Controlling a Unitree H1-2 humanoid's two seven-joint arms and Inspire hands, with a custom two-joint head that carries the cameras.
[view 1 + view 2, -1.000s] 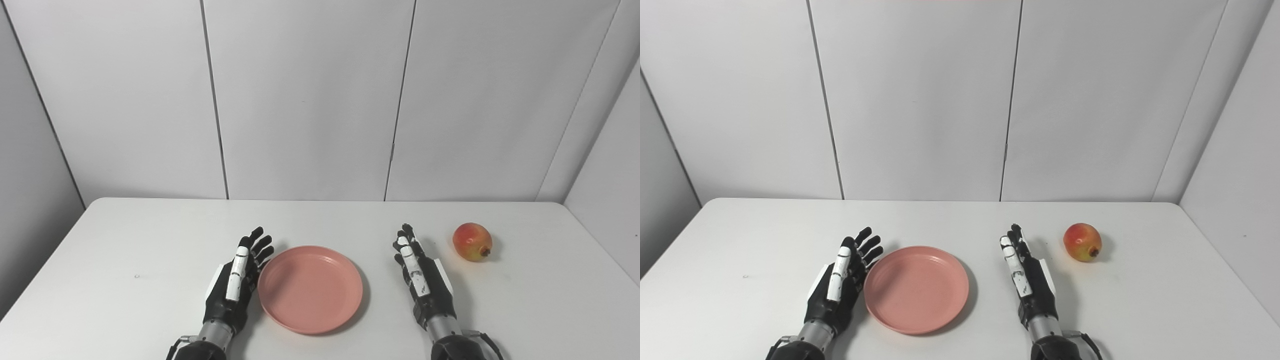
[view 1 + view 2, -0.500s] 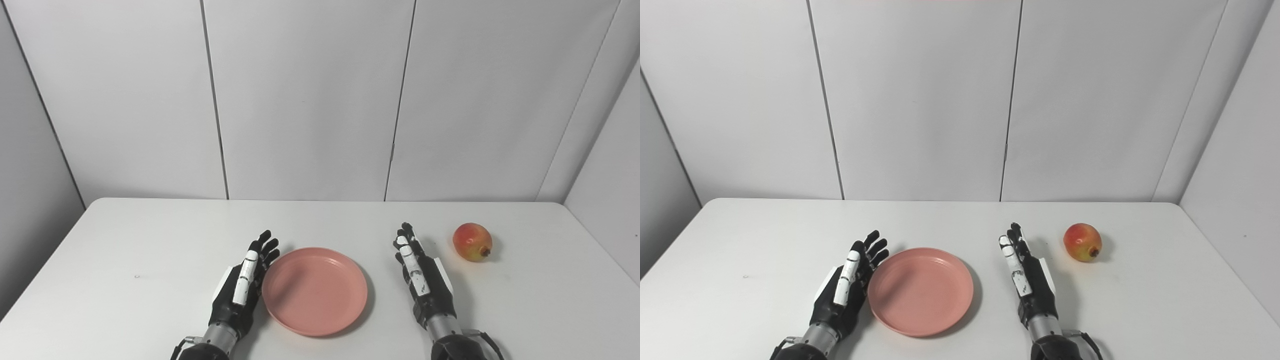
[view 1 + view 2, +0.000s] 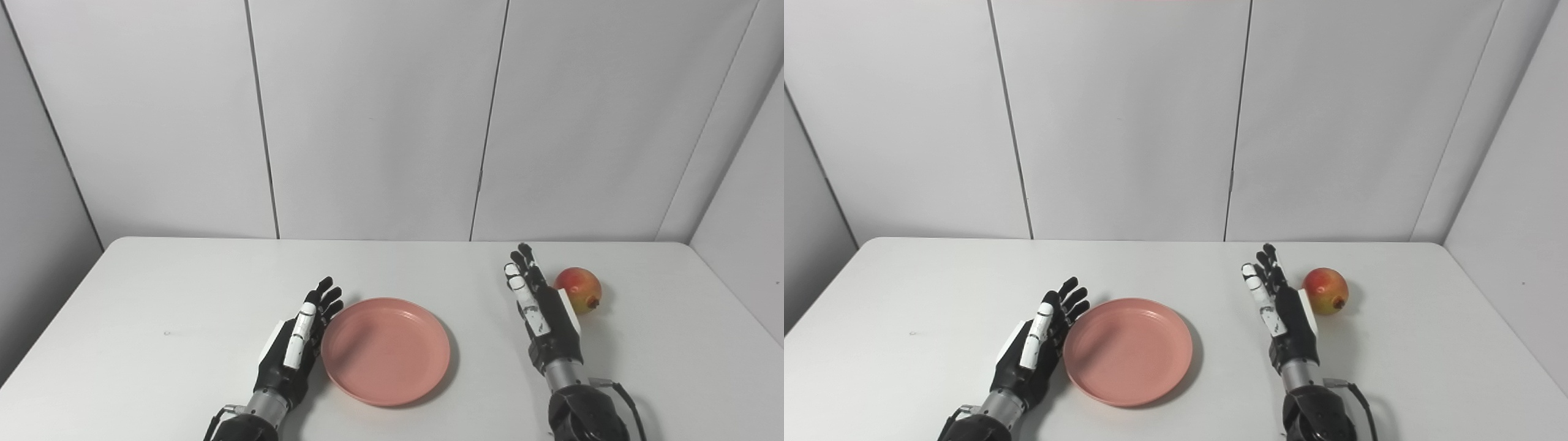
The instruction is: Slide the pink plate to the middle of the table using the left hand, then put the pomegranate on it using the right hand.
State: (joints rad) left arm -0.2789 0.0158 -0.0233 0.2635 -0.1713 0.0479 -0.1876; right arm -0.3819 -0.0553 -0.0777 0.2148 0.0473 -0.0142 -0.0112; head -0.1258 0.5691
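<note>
White wall panels back a white table [image 3: 153, 294]. Near the middle of its near edge lies the pink plate [image 3: 386, 350], with the left hand [image 3: 294, 346] spread and empty against the plate's left rim. The right hand [image 3: 542, 312], fingers spread and holding nothing, stands just left of the pomegranate [image 3: 579, 289], toward the table's right edge. A careless sweep could roll the round fruit toward that edge. Whether the palm touches the fruit cannot be told; both forearms are cut off below.

plate [image 3: 386, 349] mid-table, left hand [image 3: 293, 352] beside it, pomegranate [image 3: 579, 289] far right
</note>
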